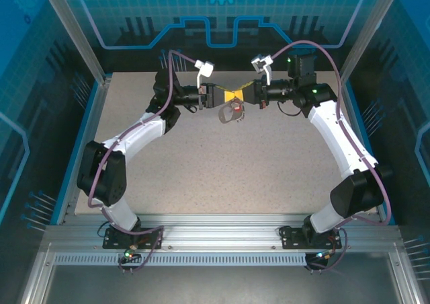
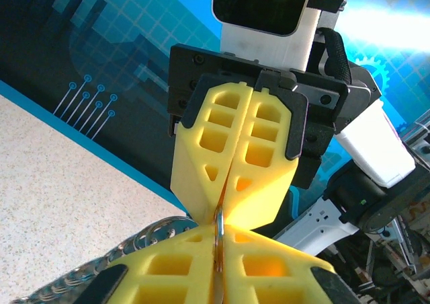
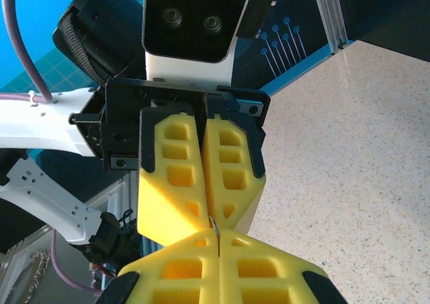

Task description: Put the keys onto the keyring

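Speckled beige table (image 1: 222, 176), blue-edged

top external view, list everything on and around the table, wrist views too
thin oval metal keyring: one, dark grey-teal with silvery chain, hanging between the grippers, far middle
tiny key with plastic head: one, red, hanging at the keyring
speckled table: one, beige, under both arms
printed wall panels: blue, around the table
left gripper: one, yellow fingers, shut on the keyring
right gripper: one, yellow fingers, shut on the keyring, tip to tip with the left

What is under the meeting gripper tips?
The keyring, a red key against it. Its top is covered by the shut jaws, so whether the key is threaded cannot be seen.
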`<state>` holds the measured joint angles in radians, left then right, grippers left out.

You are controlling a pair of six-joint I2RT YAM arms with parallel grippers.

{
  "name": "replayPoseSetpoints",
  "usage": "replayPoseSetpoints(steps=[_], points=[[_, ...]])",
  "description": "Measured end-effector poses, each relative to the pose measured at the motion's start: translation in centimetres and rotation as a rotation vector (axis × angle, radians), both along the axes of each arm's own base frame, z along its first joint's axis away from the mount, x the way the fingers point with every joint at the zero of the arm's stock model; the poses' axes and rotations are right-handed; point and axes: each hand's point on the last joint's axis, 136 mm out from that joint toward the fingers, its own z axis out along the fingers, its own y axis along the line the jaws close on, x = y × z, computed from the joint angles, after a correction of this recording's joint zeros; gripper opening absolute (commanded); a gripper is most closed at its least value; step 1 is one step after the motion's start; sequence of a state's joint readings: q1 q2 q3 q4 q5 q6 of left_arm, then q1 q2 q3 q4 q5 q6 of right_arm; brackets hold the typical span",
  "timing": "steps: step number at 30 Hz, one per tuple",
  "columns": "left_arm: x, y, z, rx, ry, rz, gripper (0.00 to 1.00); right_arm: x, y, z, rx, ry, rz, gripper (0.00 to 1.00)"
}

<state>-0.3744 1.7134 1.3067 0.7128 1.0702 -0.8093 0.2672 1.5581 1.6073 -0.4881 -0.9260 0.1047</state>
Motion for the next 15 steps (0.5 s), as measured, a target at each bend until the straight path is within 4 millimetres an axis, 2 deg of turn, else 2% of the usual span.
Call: replayPoseSetpoints(steps=[2,6,9,12,15], points=[[0.2,-0.1,0.0,-0.004,-0.004,0.003,0.00,0.1,-0.1,-0.1,0.000,0.004,-0.006,0.00],[0.8,-0.4,-0.1,-0.029,-0.002,0.009,0.00,0.9,-0.7,-0.3,0.025,0.028,-0.043,0.35],[1.3,-0.5,-0.2,-0.054,0.012,0.014,0.00,1.9,-2.6,-1.1,0.059,0.068,-0.126,0.49],[1.7,-0.6,-0.2,-0.072,0.024,0.015,0.00,2.7,-5.2,-1.7,0.086,0.093,-0.244,0.55],[1.7,-0.5,0.1,-0.084,0.025,0.018,0.00,2.2,-6.4,-1.4,0.110,0.084,-0.323,0.59]])
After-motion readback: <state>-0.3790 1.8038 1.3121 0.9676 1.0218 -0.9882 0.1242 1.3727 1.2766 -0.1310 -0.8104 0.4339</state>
